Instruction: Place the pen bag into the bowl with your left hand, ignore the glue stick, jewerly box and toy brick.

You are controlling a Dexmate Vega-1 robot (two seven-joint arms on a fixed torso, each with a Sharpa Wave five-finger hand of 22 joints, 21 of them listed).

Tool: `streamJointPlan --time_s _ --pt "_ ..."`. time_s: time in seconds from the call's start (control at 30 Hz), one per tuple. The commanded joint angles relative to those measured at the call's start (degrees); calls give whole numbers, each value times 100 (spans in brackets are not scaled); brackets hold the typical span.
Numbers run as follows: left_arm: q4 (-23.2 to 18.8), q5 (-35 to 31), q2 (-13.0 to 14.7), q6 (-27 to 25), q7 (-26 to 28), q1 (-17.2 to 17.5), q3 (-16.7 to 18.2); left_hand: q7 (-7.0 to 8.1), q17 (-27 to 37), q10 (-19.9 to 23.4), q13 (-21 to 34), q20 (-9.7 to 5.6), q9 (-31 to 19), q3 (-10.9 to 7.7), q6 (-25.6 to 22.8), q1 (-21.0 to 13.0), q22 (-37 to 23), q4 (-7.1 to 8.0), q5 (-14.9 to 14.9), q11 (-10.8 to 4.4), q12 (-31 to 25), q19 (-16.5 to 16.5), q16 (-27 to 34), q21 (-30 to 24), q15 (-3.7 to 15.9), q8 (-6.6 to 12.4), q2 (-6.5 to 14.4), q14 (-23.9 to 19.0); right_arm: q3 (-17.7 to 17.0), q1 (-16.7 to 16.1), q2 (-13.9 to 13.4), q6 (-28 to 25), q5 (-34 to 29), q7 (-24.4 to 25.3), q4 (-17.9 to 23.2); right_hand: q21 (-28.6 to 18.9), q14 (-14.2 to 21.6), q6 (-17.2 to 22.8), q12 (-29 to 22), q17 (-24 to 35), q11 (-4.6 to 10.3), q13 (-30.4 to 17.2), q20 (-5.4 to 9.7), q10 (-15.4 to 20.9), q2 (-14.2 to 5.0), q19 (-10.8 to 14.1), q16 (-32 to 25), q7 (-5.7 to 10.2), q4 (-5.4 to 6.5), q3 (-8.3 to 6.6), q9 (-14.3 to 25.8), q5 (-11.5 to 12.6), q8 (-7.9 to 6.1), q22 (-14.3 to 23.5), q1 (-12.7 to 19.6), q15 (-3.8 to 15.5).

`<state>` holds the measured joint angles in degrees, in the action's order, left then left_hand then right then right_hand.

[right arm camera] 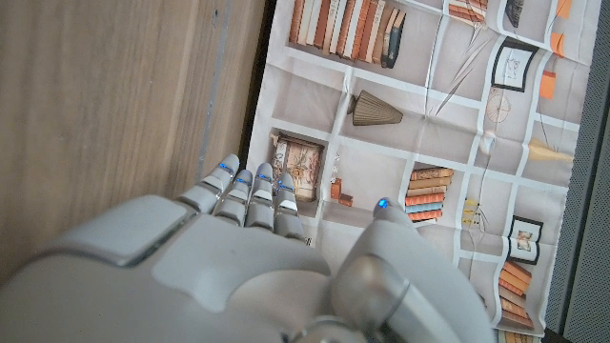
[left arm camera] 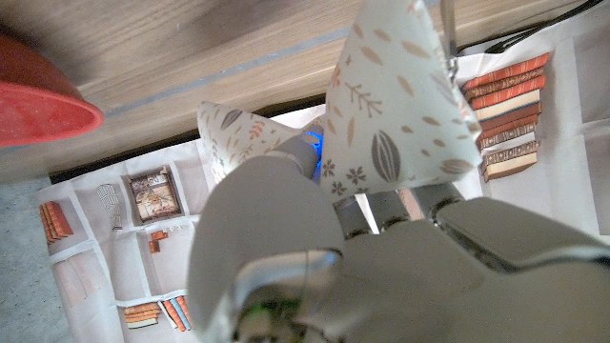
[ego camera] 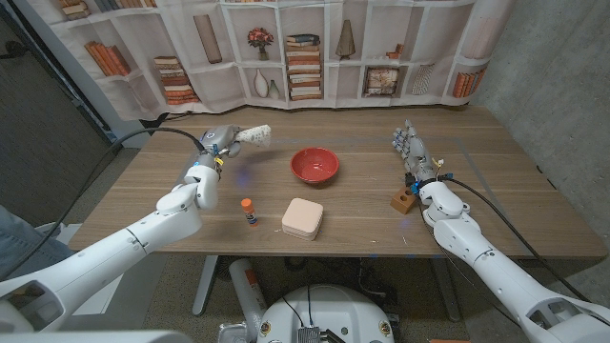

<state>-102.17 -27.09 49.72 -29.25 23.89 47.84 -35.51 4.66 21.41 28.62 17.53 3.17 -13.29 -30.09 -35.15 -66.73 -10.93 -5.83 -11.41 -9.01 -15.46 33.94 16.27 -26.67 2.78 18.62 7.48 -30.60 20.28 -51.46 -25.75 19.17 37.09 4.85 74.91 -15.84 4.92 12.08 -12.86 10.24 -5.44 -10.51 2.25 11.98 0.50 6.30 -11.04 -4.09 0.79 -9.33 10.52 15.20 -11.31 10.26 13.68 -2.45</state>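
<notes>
1. The wooden tabletop point(ego camera: 496, 152) carries everything; a printed bookshelf backdrop point(ego camera: 315, 48) hangs behind its far edge.
2. The left arm point(ego camera: 143, 238) reaches in over the tabletop's left side, and the right arm point(ego camera: 477, 248) comes in along its right side.
3. The left hand point(ego camera: 217, 143) is raised near the far left of the tabletop and grips the pen bag point(ego camera: 255, 135), a pale pouch printed with leaves that sticks out from the fingers toward the bowl. In the left wrist view the pen bag point(left arm camera: 400, 105) is pinched in the fingers point(left arm camera: 286, 162).
4. The right hand point(ego camera: 410, 151) holds nothing, its fingers straight and close together, near the right side of the tabletop.
5. The red bowl point(ego camera: 315, 165) sits at the tabletop's middle, apart from the pen bag.
6. The pink jewelry box point(ego camera: 302, 218) lies nearer the front edge, in front of the bowl.
7. The brown toy brick point(ego camera: 403, 201) sits just beside the right wrist.
8. The glue stick point(ego camera: 248, 214) stands left of the jewelry box.
</notes>
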Motion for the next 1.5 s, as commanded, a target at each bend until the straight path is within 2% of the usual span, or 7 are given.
streamJointPlan --time_s 0.03,0.63,0.83,1.5 --pt "184 -385 -103 390 55 -127 -107 46 16 59 30 -23 -2 27 -50 57 6 8 46 -33 7 -34 0 31 572 62 -35 -46 -35 -40 -21 12 1 55 42 3 60 40 27 34 9 -27 29 48 -72 42 17 4 -14 20 28 -29 4 12 8 3" --pt "192 -620 -218 755 118 -72 -71 58 25 83 54 -47 17 39 -66 105 22 3 76 -27 35 -98 -30 56 581 67 -57 -56 -59 -74 -66 -10 -31 126 134 31 63 44 29 34 12 -27 36 51 -79 53 18 -3 -21 28 28 -32 4 13 7 0" --pt "242 -462 -235 1078 83 -54 -2 48 29 81 62 -44 21 36 -65 109 24 -4 81 -15 48 -109 -38 60 580 66 -54 -60 -52 -50 -55 -17 -25 110 110 39 60 46 30 34 4 -27 37 50 -82 57 19 -7 -23 30 28 -32 3 14 7 0" --pt "296 -1068 -327 1456 169 -146 -184 71 36 145 87 -60 37 24 -131 92 30 -57 105 -30 62 -114 -60 63 617 93 -75 -97 -39 9 13 17 -4 80 -6 65 63 46 31 34 10 -27 36 55 -92 67 20 -10 -31 34 28 -34 4 15 9 0"
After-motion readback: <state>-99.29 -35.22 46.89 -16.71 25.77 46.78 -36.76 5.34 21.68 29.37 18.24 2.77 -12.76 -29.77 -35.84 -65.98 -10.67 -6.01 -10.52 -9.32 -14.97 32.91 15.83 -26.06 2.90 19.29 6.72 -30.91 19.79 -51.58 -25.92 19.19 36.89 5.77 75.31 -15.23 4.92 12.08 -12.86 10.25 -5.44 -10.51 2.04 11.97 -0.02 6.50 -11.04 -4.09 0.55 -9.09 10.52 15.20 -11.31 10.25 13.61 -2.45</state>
